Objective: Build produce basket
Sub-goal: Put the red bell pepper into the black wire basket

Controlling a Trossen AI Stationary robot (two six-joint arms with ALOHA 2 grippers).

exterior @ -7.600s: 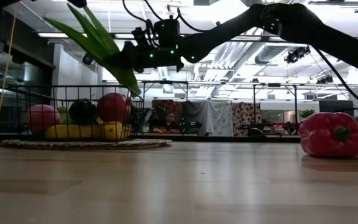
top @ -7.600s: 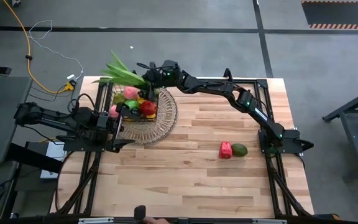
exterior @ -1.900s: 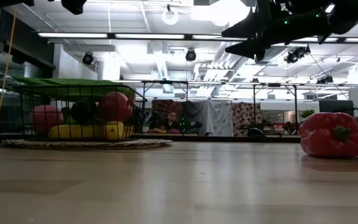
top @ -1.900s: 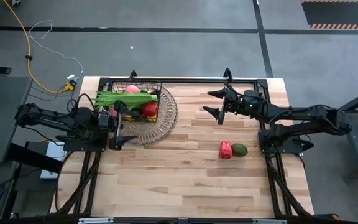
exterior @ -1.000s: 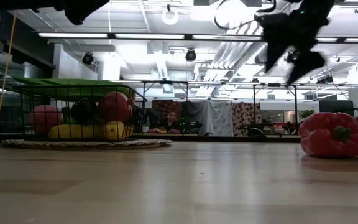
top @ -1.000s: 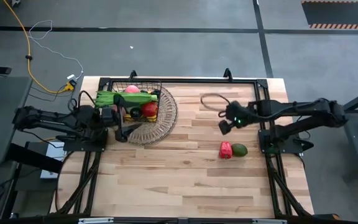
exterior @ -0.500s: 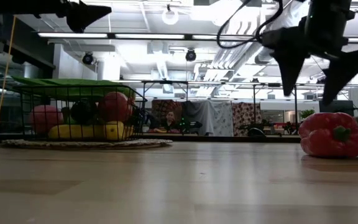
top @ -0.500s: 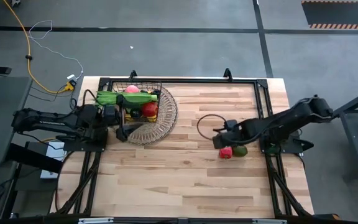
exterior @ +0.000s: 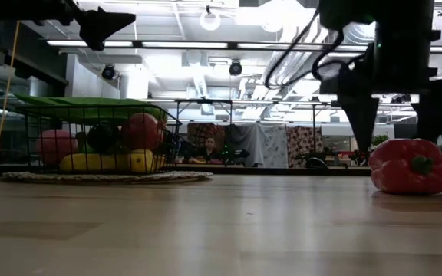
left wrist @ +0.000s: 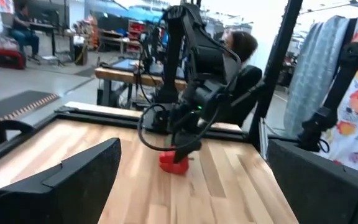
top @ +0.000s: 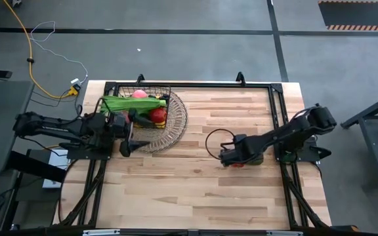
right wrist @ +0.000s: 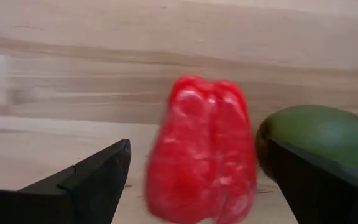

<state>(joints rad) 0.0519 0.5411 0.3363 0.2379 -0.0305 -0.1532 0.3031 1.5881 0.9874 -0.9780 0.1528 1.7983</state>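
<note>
right gripper [right wrist: 191, 180], jaws apart, straddles the red pepper [right wrist: 202, 149], avocado [right wrist: 319, 140] touching at its 3 o'clock, partly cut off; left gripper [top: 127, 141], jaws apart, hovers at 8 o'clock of the basket [top: 151, 99]; produce [exterior: 102, 142] inside it.

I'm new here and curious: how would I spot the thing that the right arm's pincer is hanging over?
Start at the pale wooden table and go to its right side, far from the black wire-mesh basket of toy produce. There the right pincer hangs open over a glossy red toy bell pepper. The only thing beside it is a smooth dark green avocado; the pepper is red and lobed.
</note>
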